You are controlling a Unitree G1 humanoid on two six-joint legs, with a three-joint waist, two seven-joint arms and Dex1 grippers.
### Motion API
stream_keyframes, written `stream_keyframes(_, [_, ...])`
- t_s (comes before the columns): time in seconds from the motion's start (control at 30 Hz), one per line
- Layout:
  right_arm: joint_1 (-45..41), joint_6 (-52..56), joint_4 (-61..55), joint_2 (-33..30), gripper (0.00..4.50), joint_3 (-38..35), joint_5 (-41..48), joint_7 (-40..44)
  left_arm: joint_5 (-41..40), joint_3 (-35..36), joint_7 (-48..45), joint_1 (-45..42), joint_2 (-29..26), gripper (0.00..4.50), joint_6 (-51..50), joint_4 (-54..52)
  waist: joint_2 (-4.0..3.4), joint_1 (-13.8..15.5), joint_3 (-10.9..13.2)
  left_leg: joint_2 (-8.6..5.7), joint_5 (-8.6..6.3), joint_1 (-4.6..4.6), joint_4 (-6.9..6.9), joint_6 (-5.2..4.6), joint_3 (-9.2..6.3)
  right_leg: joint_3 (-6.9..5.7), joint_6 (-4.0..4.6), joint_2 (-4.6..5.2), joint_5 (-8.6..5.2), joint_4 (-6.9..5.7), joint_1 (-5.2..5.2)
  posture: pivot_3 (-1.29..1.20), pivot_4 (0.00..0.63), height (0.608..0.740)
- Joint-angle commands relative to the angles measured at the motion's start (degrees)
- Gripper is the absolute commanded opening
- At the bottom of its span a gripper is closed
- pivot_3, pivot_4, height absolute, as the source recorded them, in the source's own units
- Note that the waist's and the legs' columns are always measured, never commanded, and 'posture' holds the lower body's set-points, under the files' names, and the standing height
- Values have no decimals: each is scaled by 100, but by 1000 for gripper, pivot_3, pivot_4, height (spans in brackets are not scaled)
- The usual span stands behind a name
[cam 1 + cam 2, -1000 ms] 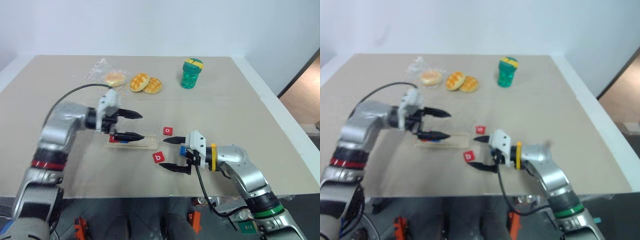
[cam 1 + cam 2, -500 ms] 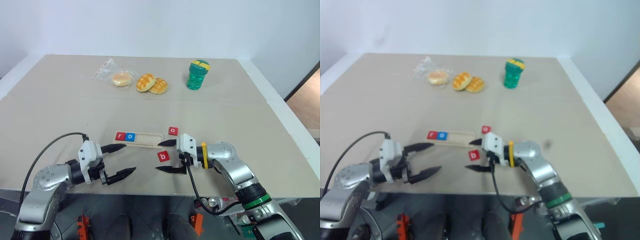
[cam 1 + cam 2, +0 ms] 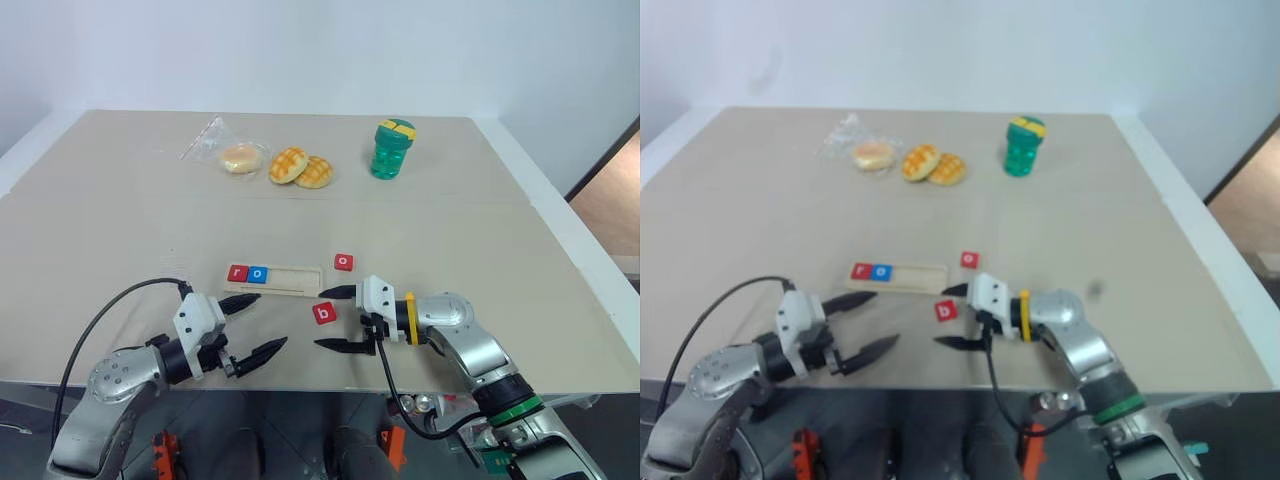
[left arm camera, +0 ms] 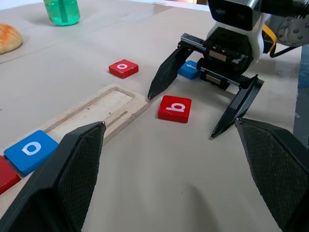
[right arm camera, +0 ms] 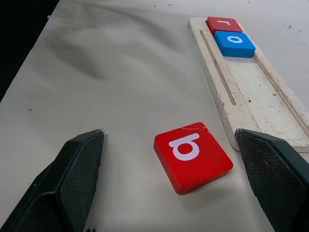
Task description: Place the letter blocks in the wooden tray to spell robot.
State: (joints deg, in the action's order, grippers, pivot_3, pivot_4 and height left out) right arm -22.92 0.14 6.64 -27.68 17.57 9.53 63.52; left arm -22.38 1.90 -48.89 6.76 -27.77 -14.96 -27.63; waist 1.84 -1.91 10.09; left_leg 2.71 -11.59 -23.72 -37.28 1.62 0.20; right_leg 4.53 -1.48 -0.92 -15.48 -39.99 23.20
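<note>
1. The wooden tray (image 3: 274, 279) lies flat on the beige table (image 3: 450, 230); I place everything else by this tray.
2. In the tray's groove, at its left end, sit a red r block (image 3: 237, 273) and, touching it, a blue o block (image 3: 259, 273). The other slots of the groove are bare wood.
3. A red b block (image 3: 324, 313) lies on the table just off the tray's right end, towards me.
4. A red o block (image 3: 343, 262) lies just beyond the tray's right end, on the far side.
5. A blue block (image 4: 189, 69) lies behind my right gripper's fingers; its letter is t.
6. My right gripper (image 3: 335, 318) hangs at the tray's right end, fingers spread wide either side of the b block, not touching it.
7. My left gripper (image 3: 256, 327) hovers near the tray's left end, on my side, fingers spread wide and holding nothing.
8. Well beyond the tray sit buns (image 3: 296, 167) and a green bottle (image 3: 389, 148).
</note>
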Motion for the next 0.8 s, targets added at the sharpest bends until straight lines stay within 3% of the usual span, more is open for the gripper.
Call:
stream_keyframes(0.03, [201,61,-247,-123,4242,-28,3,73,-9,-56,141,64,-50,4489,19,-276,0,1,0,-1,0,1,0,0,0,0,3,0,-2,0,-1,0,150,740])
stream_keyframes(0.17, [336,418,-499,-191,4242,-9,67,55,-40,-107,197,82,-75,4489,9,-299,0,1,0,-3,0,2,3,0,4,5,12,3,-13,1,-1,0,150,740])
stream_keyframes(0.33, [164,1656,-855,-23,4242,-89,457,-182,-24,-196,162,78,-123,4489,46,-270,1,1,0,-4,0,3,11,0,3,6,8,3,-13,2,0,0,150,740])
stream_keyframes(0.43, [105,1643,-892,-126,4242,32,314,-76,-31,-213,198,65,-109,4489,23,-268,1,-1,0,-3,0,8,20,0,4,8,9,1,-13,2,1,0,150,740])
stream_keyframes(0.53, [173,1679,-1016,-187,3138,101,242,-87,-13,-244,223,91,-113,4500,24,-270,2,-21,0,-2,2,29,42,3,11,16,14,-2,-13,2,-2,0,150,740])
stream_keyframes(0.57, [197,1735,-1071,-183,3007,96,242,-123,-1,-253,228,107,-116,4500,36,-270,3,-42,0,-3,2,32,48,3,12,17,14,-2,-14,2,-2,0,150,740])
stream_keyframes(0.6, [246,1760,-1160,-178,2432,108,220,-186,-18,-236,272,139,-106,4500,22,-286,3,-51,0,-4,2,33,61,4,13,17,10,-2,-19,3,0,0,150,740])
stream_keyframes(0.67, [325,1818,-1289,-148,1995,107,177,-304,-45,-206,317,203,-111,4500,20,-317,3,-62,0,-4,2,33,75,4,11,16,9,-2,-27,6,3,0,150,740])
stream_keyframes(0.73, [390,1910,-1399,-123,1286,119,147,-418,-18,-198,295,308,-153,4500,88,-328,4,-69,1,-3,0,33,81,6,10,16,10,-2,-34,7,5,0,150,740])
stream_keyframes(0.8, [458,2017,-1520,-94,1191,130,123,-550,-2,-194,298,370,-181,4500,116,-334,4,-70,1,-3,-1,33,83,8,9,16,12,-2,-36,7,6,0,150,740])
